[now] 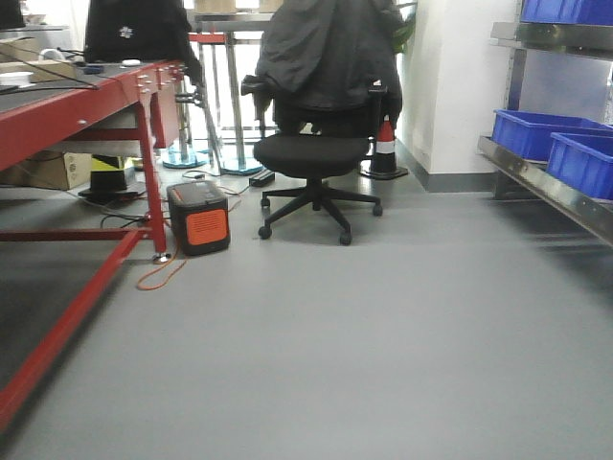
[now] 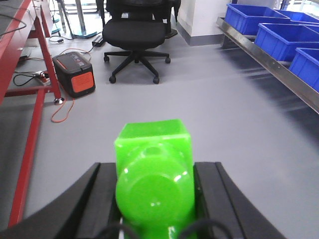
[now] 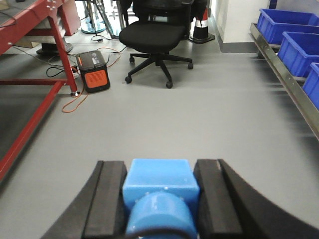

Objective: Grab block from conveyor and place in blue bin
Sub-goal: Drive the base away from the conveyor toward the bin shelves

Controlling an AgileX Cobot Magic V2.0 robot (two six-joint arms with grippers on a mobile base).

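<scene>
In the left wrist view my left gripper is shut on a bright green block, with a black finger pressed on each side, above the grey floor. In the right wrist view my right gripper is shut on a light blue block in the same way. The conveyor's red frame stands at the left, and its belt barely shows from this low angle. Blue bins sit on a metal shelf on the right. They also show in the left wrist view and the right wrist view.
A black office chair draped with a jacket stands ahead in the middle. A black and orange power box with an orange cable sits by the conveyor leg. A striped cone stands by the wall. The metal shelf edge runs along the right.
</scene>
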